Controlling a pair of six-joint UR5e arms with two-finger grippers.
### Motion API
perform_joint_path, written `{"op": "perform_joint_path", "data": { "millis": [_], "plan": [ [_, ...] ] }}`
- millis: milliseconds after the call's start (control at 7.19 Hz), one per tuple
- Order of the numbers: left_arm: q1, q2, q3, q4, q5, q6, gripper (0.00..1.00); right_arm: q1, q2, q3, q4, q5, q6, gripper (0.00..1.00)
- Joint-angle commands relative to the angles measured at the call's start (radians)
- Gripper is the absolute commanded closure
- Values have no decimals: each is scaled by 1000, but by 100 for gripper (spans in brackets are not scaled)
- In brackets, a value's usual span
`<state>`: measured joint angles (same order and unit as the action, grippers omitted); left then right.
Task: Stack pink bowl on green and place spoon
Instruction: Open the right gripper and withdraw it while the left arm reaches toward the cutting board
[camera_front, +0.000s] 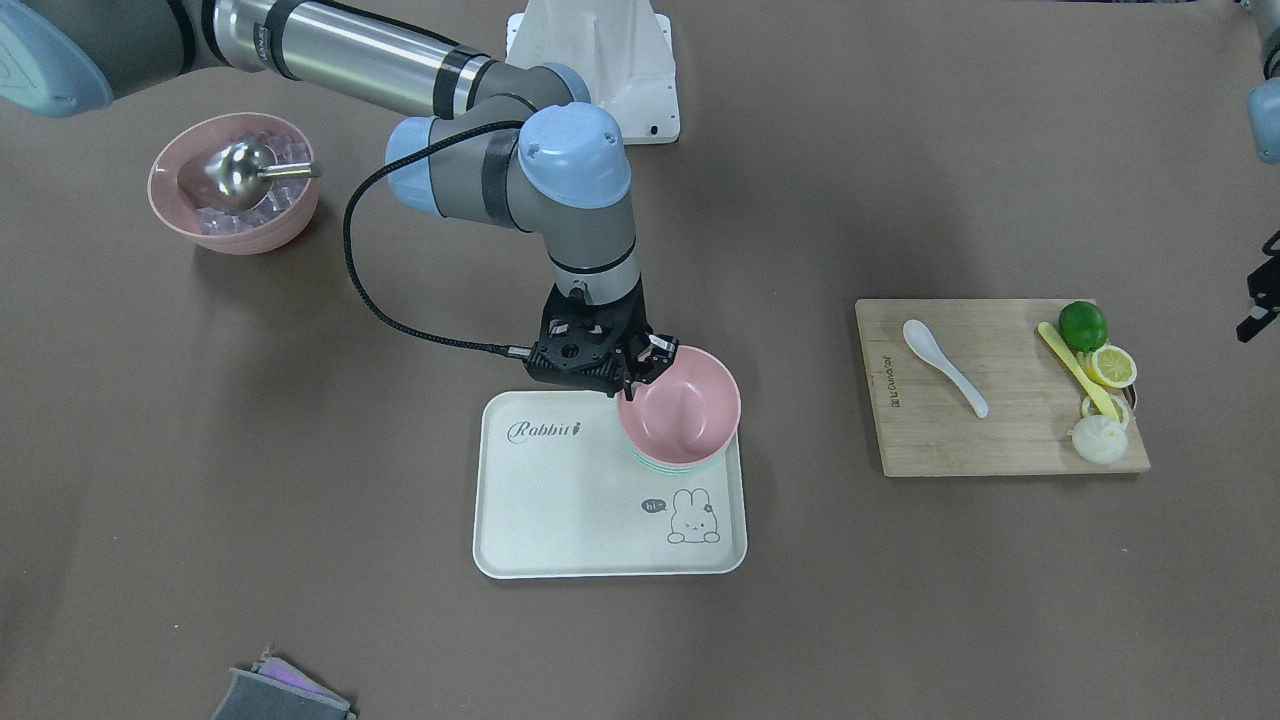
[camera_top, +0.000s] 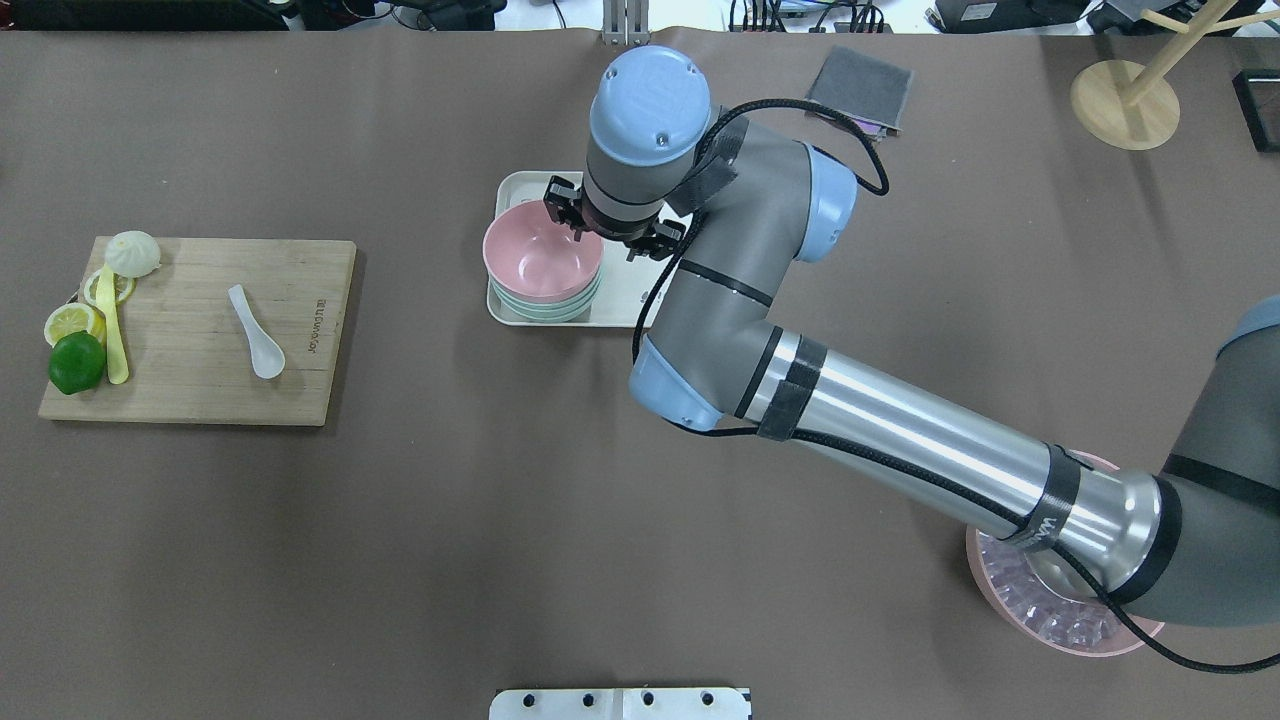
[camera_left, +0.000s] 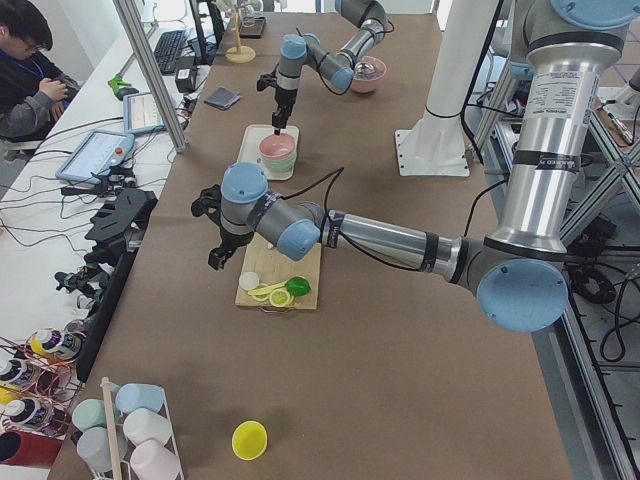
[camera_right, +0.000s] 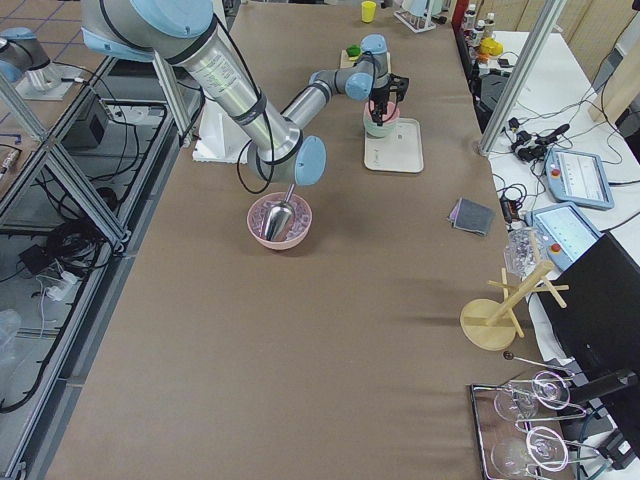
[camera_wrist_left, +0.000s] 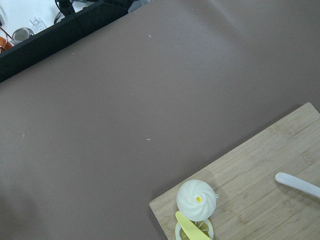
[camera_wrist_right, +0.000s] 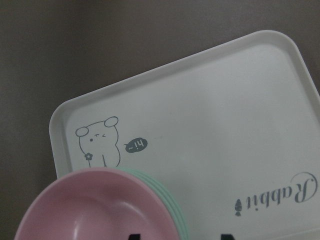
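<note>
The small pink bowl (camera_front: 680, 405) sits nested on the green (camera_front: 700, 466), of which only thin mint rims (camera_top: 550, 310) show beneath it, on the back corner of the white rabbit tray (camera_front: 560, 500). My right gripper (camera_front: 640, 375) hangs over the pink bowl's rim, open, its fingers wide apart on either side of the rim in the right wrist view. The white spoon (camera_front: 945, 365) lies flat on the wooden cutting board (camera_front: 1000, 440), scoop toward me. My left gripper (camera_front: 1258, 300) hovers beyond the board's outer end, and it is open.
A lime (camera_front: 1083, 325), lemon slices (camera_front: 1112, 365), a yellow utensil (camera_front: 1075, 370) and a white bun (camera_front: 1098, 440) crowd the board's outer end. A larger pink bowl (camera_front: 235, 180) with ice and a steel scoop stands near my right arm. A grey cloth (camera_front: 280, 690) lies at the far edge.
</note>
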<state>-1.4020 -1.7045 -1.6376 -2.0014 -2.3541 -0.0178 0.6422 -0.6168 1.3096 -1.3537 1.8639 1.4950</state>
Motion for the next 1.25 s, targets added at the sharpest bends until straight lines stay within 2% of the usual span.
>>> {"op": "perform_joint_path", "data": {
  "millis": [0, 139, 278, 418, 557, 835, 974, 1113],
  "plan": [
    [73, 0, -7, -61, 2, -168, 1, 92, -88, 86, 1, 151, -74, 0],
    [134, 2, -5, -91, 7, -359, 1, 134, -185, 181, -4, 156, -132, 0],
    [171, 25, -7, -153, 13, -552, 1, 178, -263, 230, -7, 158, -192, 0],
    [204, 51, -7, -251, 27, -753, 1, 224, -338, 247, -1, 158, -272, 0],
    [260, 72, -11, -339, 98, -944, 1, 285, -389, 252, 7, 161, -397, 0],
    [450, 78, -59, -352, 293, -1201, 1, 435, -492, 250, 7, 269, -678, 0],
    [515, 77, -71, -330, 343, -1273, 1, 503, -538, 249, 5, 322, -797, 0],
    [562, 74, -99, -241, 413, -1291, 1, 593, -590, 238, -1, 378, -949, 0]
  ]
}}
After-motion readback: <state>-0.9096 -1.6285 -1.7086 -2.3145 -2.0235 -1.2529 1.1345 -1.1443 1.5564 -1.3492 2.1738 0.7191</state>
